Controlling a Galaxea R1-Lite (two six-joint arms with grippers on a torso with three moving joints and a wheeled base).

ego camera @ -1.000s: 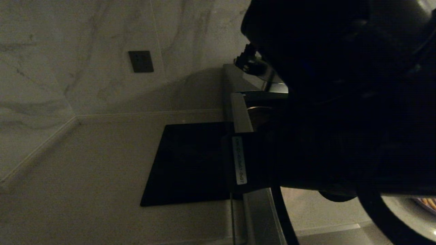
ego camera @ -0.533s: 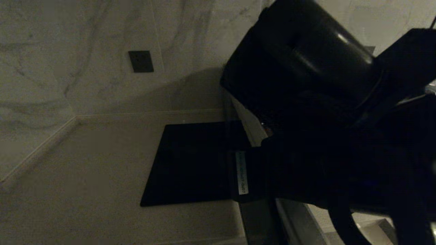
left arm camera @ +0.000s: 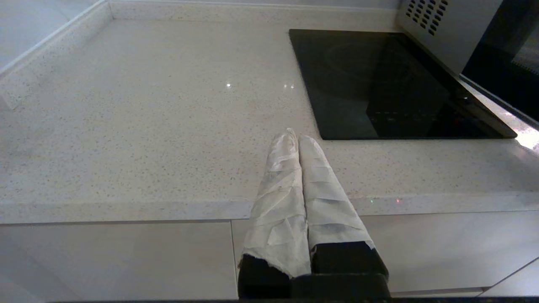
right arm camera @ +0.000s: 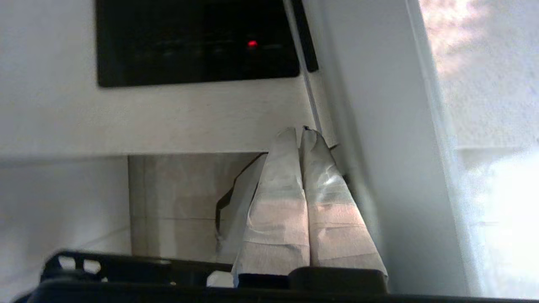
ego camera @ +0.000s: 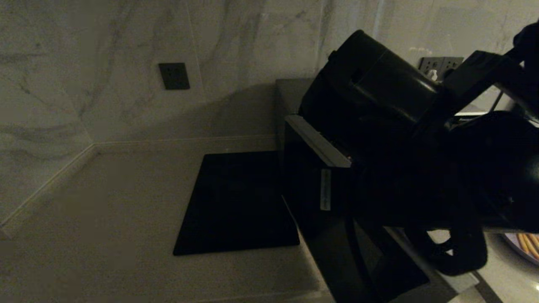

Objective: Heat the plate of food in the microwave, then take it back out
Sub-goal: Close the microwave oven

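Landmark: the microwave (ego camera: 313, 176).

The left end effector (left arm camera: 298, 141) is parked over the front edge of the surface (left arm camera: 147, 126), on the cooktop (left arm camera: 379, 84) side of the microwave, taped fingers pressed together and holding nothing.

The microwave door (ego camera: 311, 143) stands part-way open, its free edge swung out toward the robot.

The right end effector (right arm camera: 300, 132) is at the outer side of the microwave door, pushing it, fingers closed and empty.

The plate of food (ego camera: 528, 246) lies on the surface on the far side of the microwave from the cooktop, nearer the right arm. Judgement: the right arm is the better placed to fetch it.
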